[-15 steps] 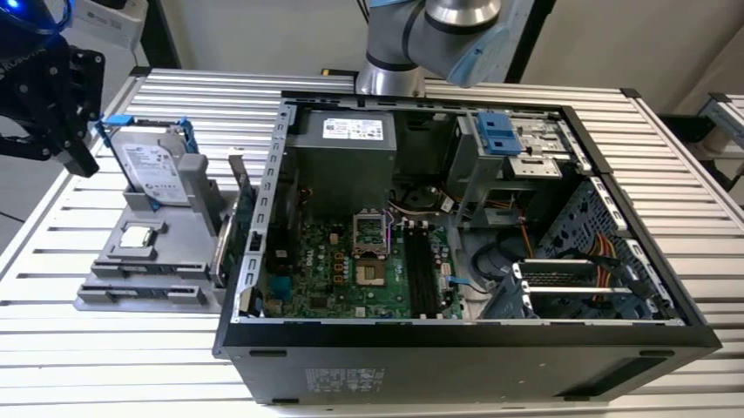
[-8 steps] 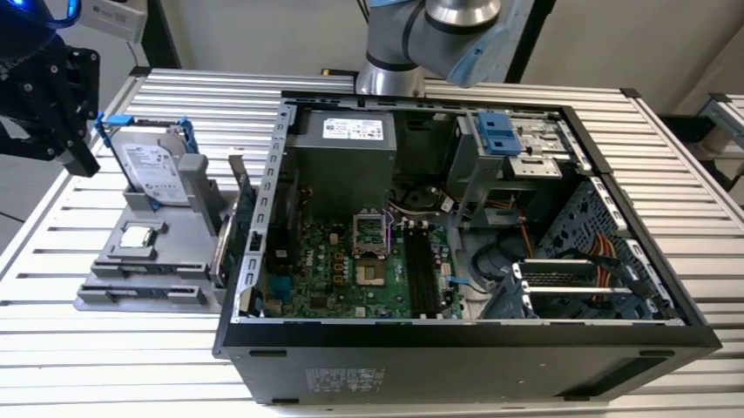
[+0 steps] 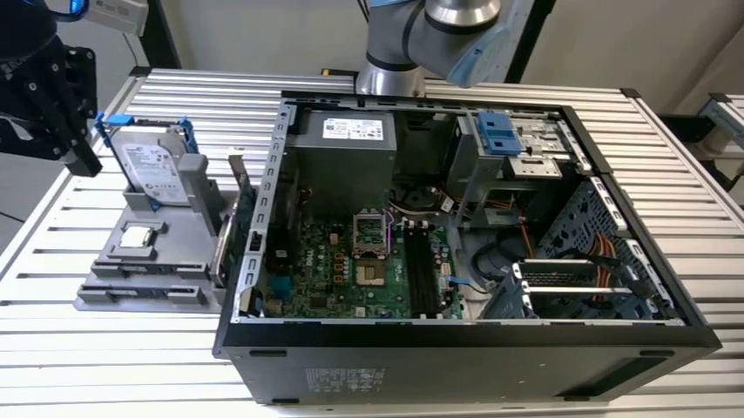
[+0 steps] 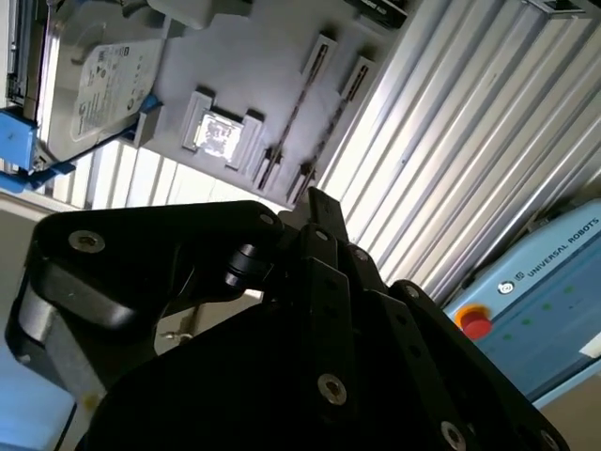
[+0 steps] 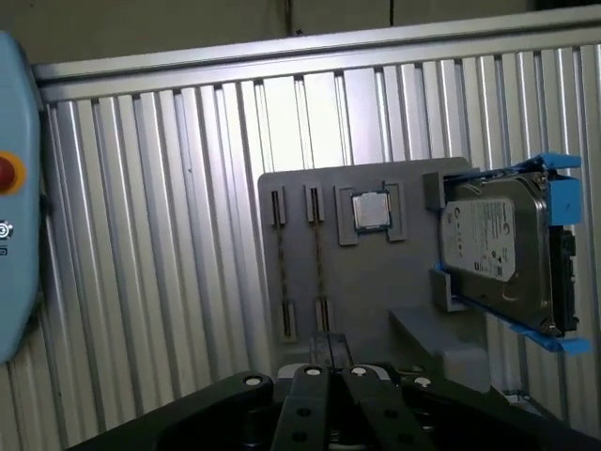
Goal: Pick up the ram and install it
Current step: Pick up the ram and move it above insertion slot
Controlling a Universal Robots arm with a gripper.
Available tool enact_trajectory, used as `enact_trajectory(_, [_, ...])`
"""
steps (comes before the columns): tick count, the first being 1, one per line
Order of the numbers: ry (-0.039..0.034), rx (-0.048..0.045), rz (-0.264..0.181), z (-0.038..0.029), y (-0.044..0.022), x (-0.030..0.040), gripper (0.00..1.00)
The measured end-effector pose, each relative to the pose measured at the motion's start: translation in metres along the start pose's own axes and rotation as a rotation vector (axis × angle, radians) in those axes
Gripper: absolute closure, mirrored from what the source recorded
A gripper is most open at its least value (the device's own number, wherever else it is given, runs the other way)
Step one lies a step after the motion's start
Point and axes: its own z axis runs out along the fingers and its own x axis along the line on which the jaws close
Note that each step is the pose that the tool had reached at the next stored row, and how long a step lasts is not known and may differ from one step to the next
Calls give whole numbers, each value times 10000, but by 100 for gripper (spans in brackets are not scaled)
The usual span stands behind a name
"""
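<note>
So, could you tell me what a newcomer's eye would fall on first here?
The open computer case fills the middle of the ribbed table, its green motherboard exposed. At the exterior view's left, a grey fixture holds a hard drive in a blue bracket, the black gripper hanging nearby.

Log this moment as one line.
gripper: jaws shut, empty | ram stick: on edge in grey holder, untouched | computer case: open

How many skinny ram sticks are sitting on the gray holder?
2. One ram stick stands on edge in the gray holder, next to the silver chip; the other ram stick stands beside it, farther from the chip. More may hide behind the gripper.
</note>
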Motion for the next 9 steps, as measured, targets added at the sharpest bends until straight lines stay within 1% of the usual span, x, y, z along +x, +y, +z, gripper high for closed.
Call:
enact_trajectory(4, [1,-1,-364,0,0,0,100])
enact_trajectory(9, [0,39,-815,0,-1,0,100])
